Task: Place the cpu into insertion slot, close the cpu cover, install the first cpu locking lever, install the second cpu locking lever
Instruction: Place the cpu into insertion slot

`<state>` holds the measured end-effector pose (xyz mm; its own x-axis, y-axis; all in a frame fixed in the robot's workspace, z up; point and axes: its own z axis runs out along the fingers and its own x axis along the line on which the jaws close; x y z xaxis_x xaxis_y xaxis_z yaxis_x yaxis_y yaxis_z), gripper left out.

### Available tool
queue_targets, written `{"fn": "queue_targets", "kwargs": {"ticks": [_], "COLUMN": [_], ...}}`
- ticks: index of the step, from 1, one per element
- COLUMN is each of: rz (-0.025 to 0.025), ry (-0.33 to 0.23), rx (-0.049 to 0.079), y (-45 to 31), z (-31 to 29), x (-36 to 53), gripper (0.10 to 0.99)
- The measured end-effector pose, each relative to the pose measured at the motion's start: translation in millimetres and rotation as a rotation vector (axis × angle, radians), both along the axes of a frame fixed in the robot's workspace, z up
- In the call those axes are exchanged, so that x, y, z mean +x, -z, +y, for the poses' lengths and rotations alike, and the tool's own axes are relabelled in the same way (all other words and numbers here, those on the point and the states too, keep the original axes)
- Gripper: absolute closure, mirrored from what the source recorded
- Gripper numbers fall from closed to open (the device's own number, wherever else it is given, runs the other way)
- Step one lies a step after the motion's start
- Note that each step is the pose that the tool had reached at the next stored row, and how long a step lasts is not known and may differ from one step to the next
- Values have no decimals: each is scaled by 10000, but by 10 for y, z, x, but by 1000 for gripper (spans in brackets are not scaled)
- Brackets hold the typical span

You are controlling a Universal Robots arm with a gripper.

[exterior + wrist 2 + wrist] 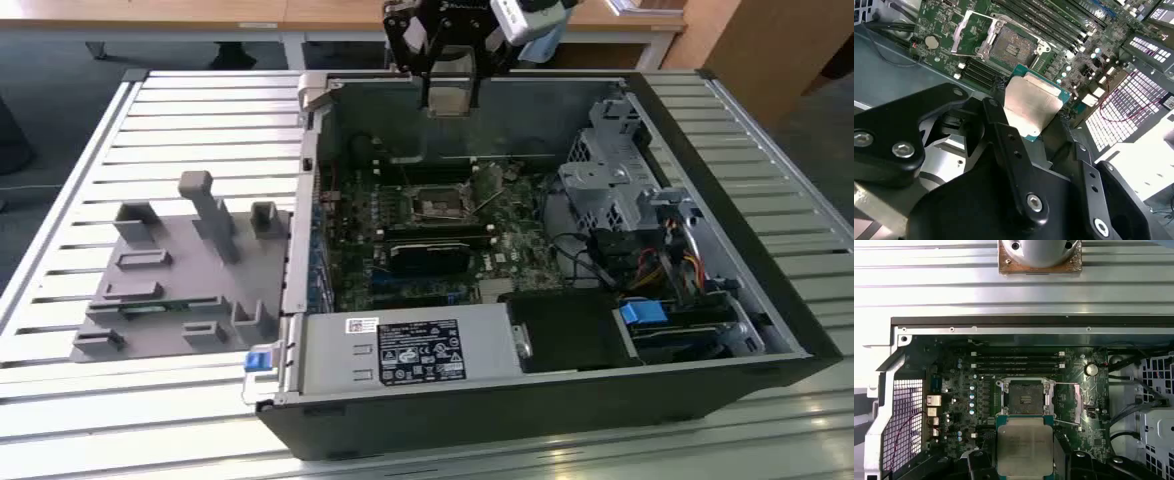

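The gripper [449, 92] hangs high over the open case [747, 300], fingers [1006, 140] pinching the cpu [1030, 106] by two opposite edges, metal top toward the wrist; the insertion slot [1025, 399] lies uncovered, well apart, below and beyond the chip's far edge.

**Black linked gripper, bright screws**

The gripper [1031, 107] is matte black, built of flat, rounded links [1009, 150] joined at pivots. 4 large silver screw heads [1034, 202] dot the links, beside small plain holes. A grey metal body [946, 172] sits behind them. In the first wrist view a silvery dome [1040, 250] on a coppery square plate [1004, 265], on the table beyond the case, has 2 dark holes.
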<state>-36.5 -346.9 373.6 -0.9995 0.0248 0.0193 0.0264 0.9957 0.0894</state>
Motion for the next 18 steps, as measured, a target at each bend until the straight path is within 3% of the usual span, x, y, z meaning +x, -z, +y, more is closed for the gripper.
{"fn": "queue_targets", "kwargs": {"ticks": [6, 18], "rz": [0, 0], "ry": [93, 801], "rx": [0, -1], "y": [0, 0], "z": [0, 0], "x": [0, 0], "gripper": [545, 545]}}
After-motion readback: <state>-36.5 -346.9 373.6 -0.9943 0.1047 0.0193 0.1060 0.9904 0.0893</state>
